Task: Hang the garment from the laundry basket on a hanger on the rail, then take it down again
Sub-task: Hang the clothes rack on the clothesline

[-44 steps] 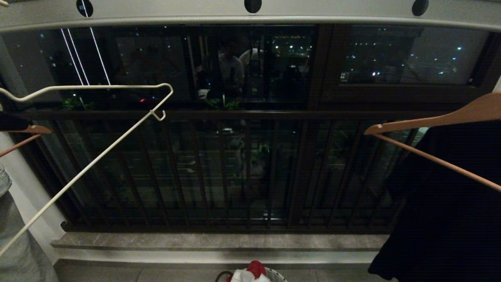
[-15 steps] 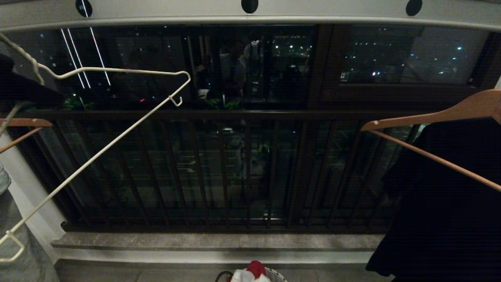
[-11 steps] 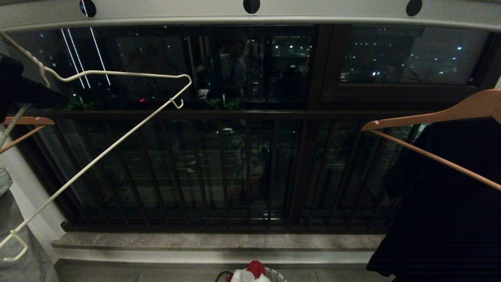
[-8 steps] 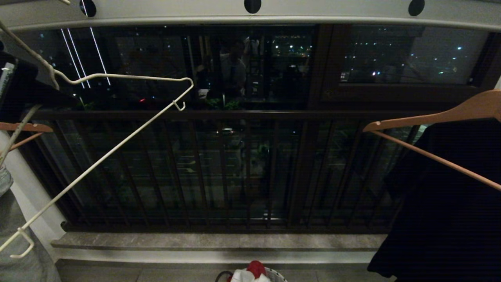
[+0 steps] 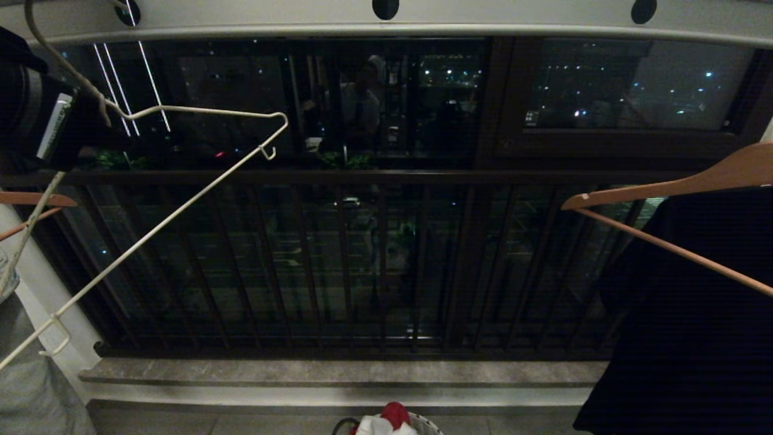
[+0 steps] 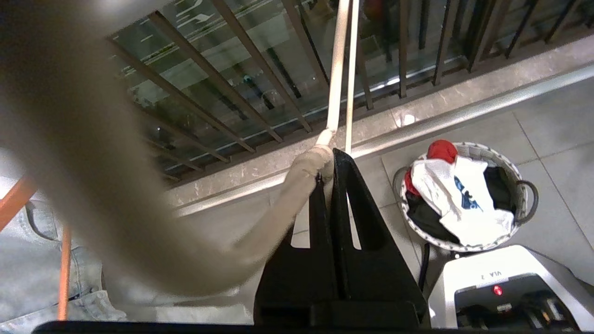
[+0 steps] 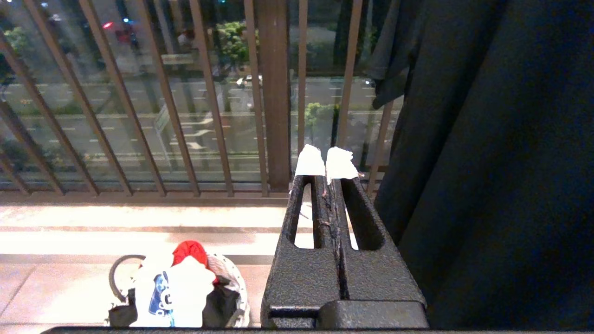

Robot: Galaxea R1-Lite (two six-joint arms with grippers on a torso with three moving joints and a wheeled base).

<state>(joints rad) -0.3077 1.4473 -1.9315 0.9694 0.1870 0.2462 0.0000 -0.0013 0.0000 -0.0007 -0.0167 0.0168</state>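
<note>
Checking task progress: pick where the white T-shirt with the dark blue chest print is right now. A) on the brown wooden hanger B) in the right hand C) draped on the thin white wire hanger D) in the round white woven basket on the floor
D: the white T-shirt with the blue print lies in the round white woven basket; the thin white wire hanger in the left hand is bare.

Home balcony at night: drying rail [image 5: 423, 24], dark railing [image 5: 362, 177], tiled floor [image 6: 557, 134], laundry basket [image 6: 508, 163].

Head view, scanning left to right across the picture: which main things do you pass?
Left gripper shut on the white wire hanger → laundry basket at the bottom edge → wooden hanger with the black garment.
</note>
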